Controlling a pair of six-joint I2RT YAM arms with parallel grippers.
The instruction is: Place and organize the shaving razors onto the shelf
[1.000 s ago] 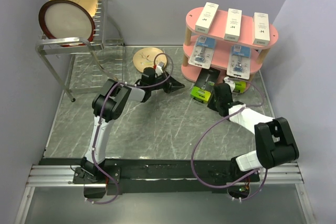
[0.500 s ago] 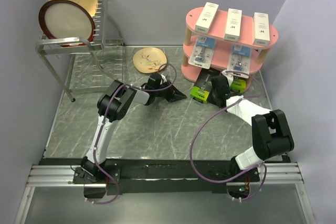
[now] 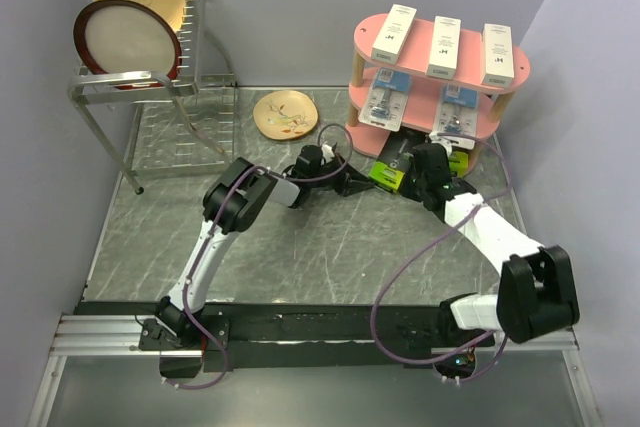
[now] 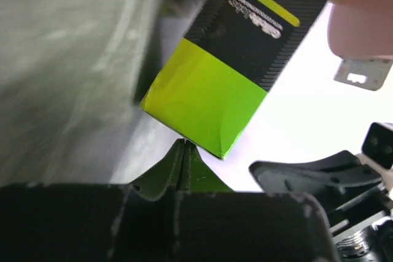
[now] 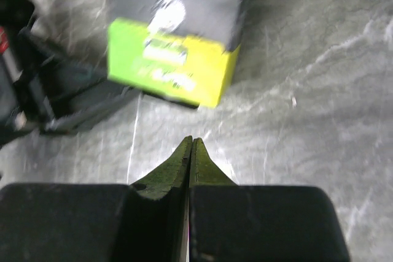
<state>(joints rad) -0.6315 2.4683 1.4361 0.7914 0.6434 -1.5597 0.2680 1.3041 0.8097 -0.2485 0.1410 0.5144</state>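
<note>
The pink shelf (image 3: 418,52) stands at the back right, with three slim white boxes (image 3: 444,45) on its top tier and two blue-white blister cards (image 3: 382,102) on the middle tier. A black-and-lime box (image 3: 389,169) lies on the table, its far end at the bottom tier. A second lime box (image 3: 456,160) sits under the shelf's right side. My left gripper (image 3: 366,185) is shut and empty, its tip against the box's lime end (image 4: 206,99). My right gripper (image 3: 413,179) is shut and empty, just right of that box (image 5: 175,69).
A metal dish rack (image 3: 140,82) with two plates stands at the back left. A small tan plate (image 3: 285,112) lies on the table left of the shelf. Grey walls close in on the left, back and right.
My left gripper has moved slightly right to the lime box's near end. My right gripper has risen a little beside the box. The box has shifted slightly toward the shelf.
</note>
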